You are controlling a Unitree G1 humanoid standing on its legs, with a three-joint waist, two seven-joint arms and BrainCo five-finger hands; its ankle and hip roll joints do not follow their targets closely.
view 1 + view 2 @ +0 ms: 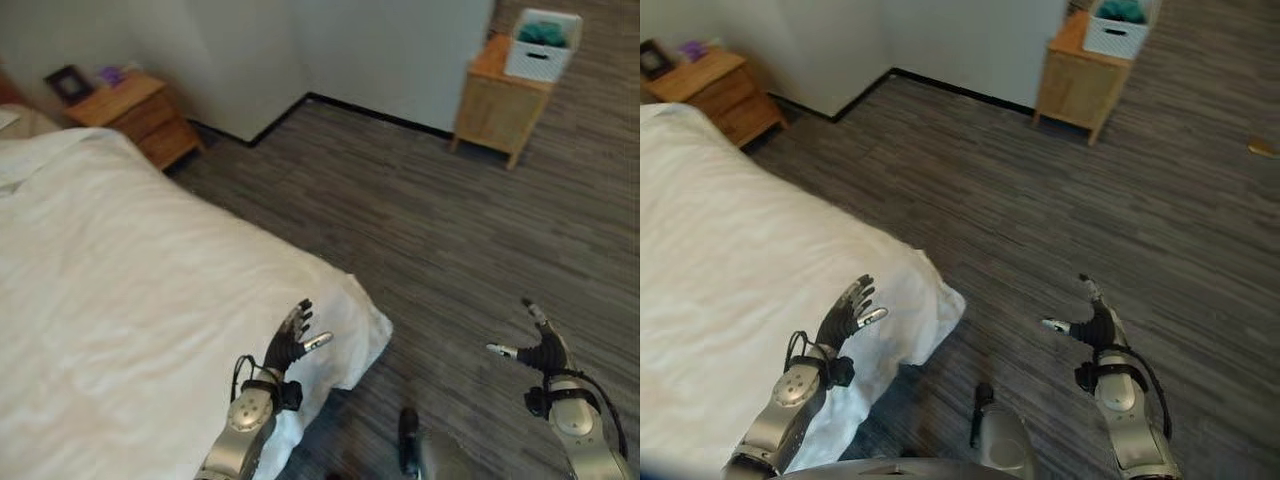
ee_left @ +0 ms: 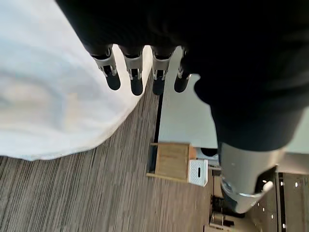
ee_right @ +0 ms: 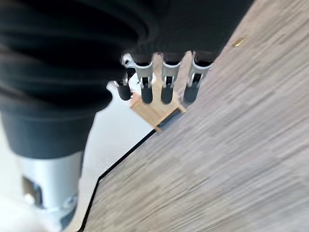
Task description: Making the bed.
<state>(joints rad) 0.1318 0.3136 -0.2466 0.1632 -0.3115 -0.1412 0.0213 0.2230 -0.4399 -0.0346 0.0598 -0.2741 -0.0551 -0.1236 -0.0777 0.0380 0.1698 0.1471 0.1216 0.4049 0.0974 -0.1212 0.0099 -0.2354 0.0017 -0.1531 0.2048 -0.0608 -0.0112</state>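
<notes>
You have a white, softly wrinkled sheet (image 1: 130, 290) covering the bed, its rounded corner draping to the striped grey carpet (image 1: 420, 230). A white perforated basket (image 1: 543, 45) holding something teal sits on a wooden cabinet (image 1: 500, 100). Your left hand (image 1: 290, 343) hovers over that corner, fingers straight; your right hand (image 1: 540, 345) is spread wide above carpet.

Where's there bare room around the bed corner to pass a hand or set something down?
The widest free patch is the carpet between the bed's white sheet, the wall and the wooden cabinet; the right hand hangs open over it. The sheet top beside the open left hand is bare too. Crowded: the nightstand and the cabinet top holding a white basket.
</notes>
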